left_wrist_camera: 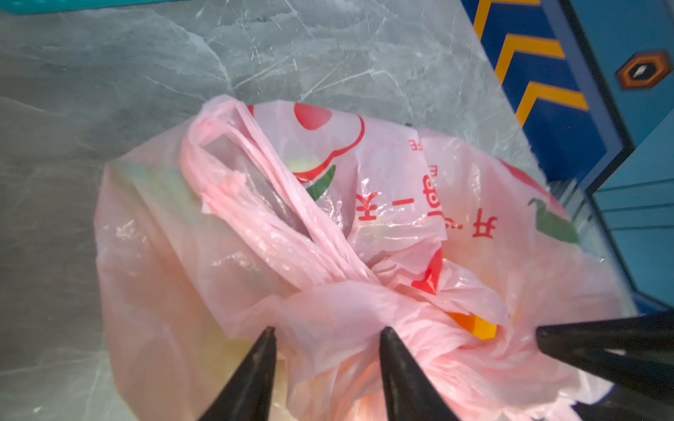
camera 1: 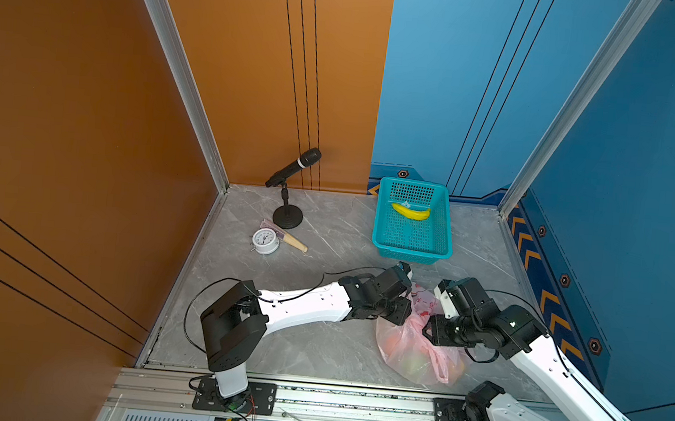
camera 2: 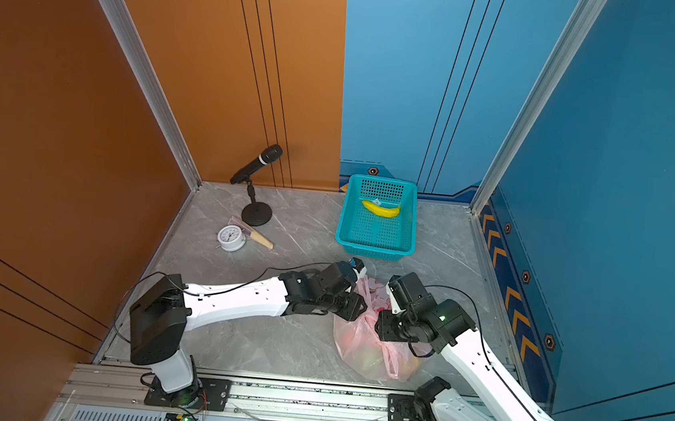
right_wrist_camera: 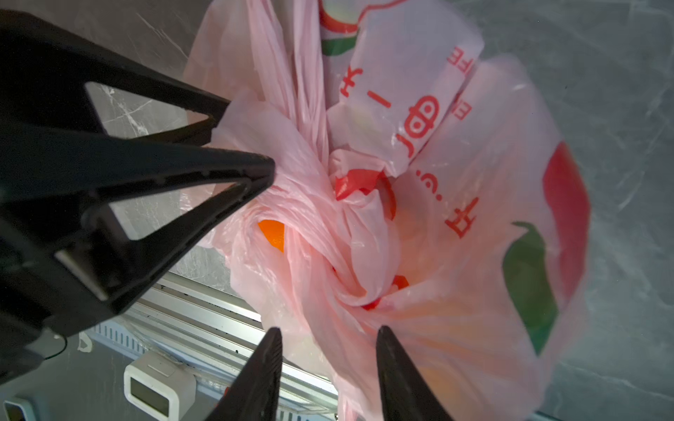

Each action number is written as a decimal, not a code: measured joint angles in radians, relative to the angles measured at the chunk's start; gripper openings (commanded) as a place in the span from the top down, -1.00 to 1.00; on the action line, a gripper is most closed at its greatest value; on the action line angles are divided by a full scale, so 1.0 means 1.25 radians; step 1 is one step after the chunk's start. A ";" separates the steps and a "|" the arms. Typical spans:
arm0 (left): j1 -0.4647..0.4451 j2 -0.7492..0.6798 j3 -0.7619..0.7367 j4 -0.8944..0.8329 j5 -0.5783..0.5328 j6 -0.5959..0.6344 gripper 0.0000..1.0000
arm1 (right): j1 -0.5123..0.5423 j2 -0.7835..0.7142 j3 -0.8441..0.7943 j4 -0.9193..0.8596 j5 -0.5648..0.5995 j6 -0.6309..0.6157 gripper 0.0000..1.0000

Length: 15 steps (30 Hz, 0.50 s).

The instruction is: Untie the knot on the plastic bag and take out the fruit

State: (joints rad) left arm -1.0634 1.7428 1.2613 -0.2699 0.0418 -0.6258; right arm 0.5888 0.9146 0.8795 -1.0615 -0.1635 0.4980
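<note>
The pale-pink plastic bag (camera 1: 415, 351) (camera 2: 365, 347) lies near the table's front right, between my two wrists. Its knot (left_wrist_camera: 350, 291) (right_wrist_camera: 350, 218) is a twisted bunch of handle straps, and one long loop (left_wrist_camera: 233, 171) trails away from it. Orange fruit (left_wrist_camera: 474, 324) (right_wrist_camera: 273, 233) shows through a gap beside the knot; other fruit is only a blur behind the film. My left gripper (left_wrist_camera: 328, 330) (right_wrist_camera: 248, 138) stands open, its tips against the knot's bulge with film between them. Opposite it, my right gripper (right_wrist_camera: 328, 330) is open too, straddling a fold of the bag.
A teal basket (camera 1: 409, 253) holding a yellow banana (camera 1: 410, 211) stands behind the bag. A microphone on a stand (camera 1: 291, 166) and a white alarm clock (camera 1: 265, 240) are at the back left. The blue wall (left_wrist_camera: 583, 91) is close on the right, and the front rail (camera 1: 353, 392) is just below the bag.
</note>
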 measured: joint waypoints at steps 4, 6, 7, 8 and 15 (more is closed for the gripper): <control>-0.001 0.004 0.001 -0.007 0.004 -0.015 0.53 | 0.001 0.002 -0.021 0.007 0.000 0.002 0.26; -0.001 0.005 0.002 -0.007 0.009 -0.022 0.53 | 0.002 0.003 -0.033 0.014 0.000 0.002 0.14; -0.001 0.005 0.003 -0.007 0.012 -0.024 0.54 | 0.002 0.006 -0.037 0.016 0.000 0.000 0.11; -0.001 0.006 0.003 -0.007 0.013 -0.028 0.53 | 0.005 0.009 -0.042 0.021 0.000 0.000 0.10; 0.005 0.025 0.002 0.003 0.032 -0.062 0.81 | 0.014 0.036 -0.061 0.056 0.000 0.008 0.46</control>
State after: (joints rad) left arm -1.0565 1.7741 1.2644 -0.2657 0.0818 -0.7036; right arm 0.6064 0.9592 0.8028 -0.9920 -0.1635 0.5079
